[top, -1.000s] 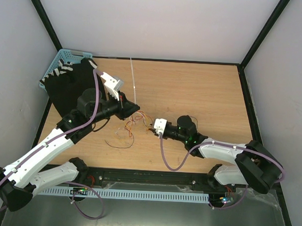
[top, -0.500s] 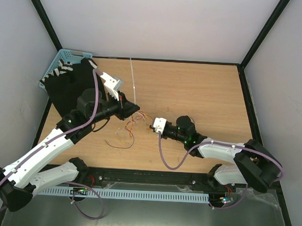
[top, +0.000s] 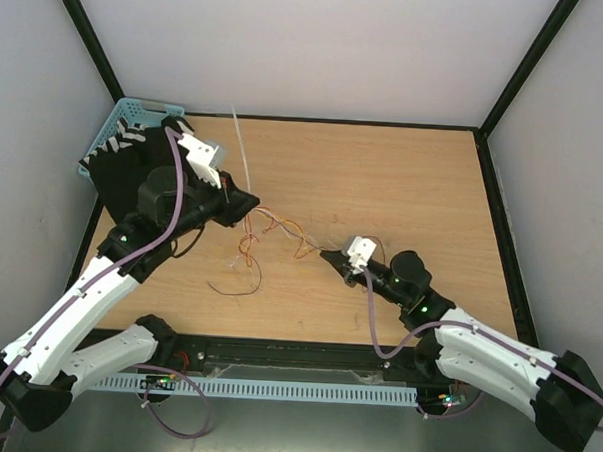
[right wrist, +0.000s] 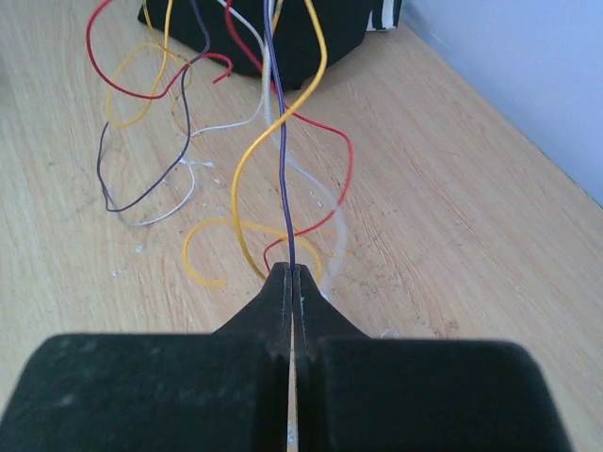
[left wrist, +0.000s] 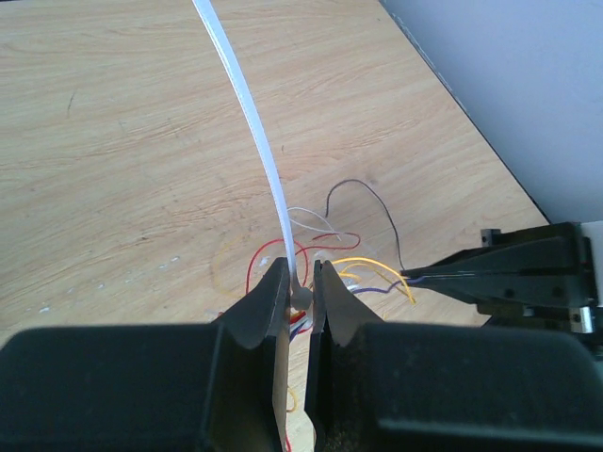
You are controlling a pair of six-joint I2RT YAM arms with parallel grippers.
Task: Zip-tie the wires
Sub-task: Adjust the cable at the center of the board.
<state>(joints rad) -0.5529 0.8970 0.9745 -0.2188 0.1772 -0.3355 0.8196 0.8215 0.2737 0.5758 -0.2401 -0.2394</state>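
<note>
Right tool (right wrist: 292, 275) now sits further right, clamped shut on one purple wire (right wrist: 283, 169). Left tool (left wrist: 300, 287) pinches zip tie (left wrist: 247, 104) plus wires (top: 272, 223) (hair-thin, likely limp). Best gripped bundled.

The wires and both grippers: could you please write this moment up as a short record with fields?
Left gripper: shut on the zip tie, with a bunch of wires pinched beside it
Zip tie: white strip sticking out of the left jaws toward the far edge of the table
Right gripper: shut on one purple wire, stretched straight toward the left gripper
Wires: red, yellow, dark and white strands looping loosely down from the left gripper
Tie around wires: no closed loop visible
</note>
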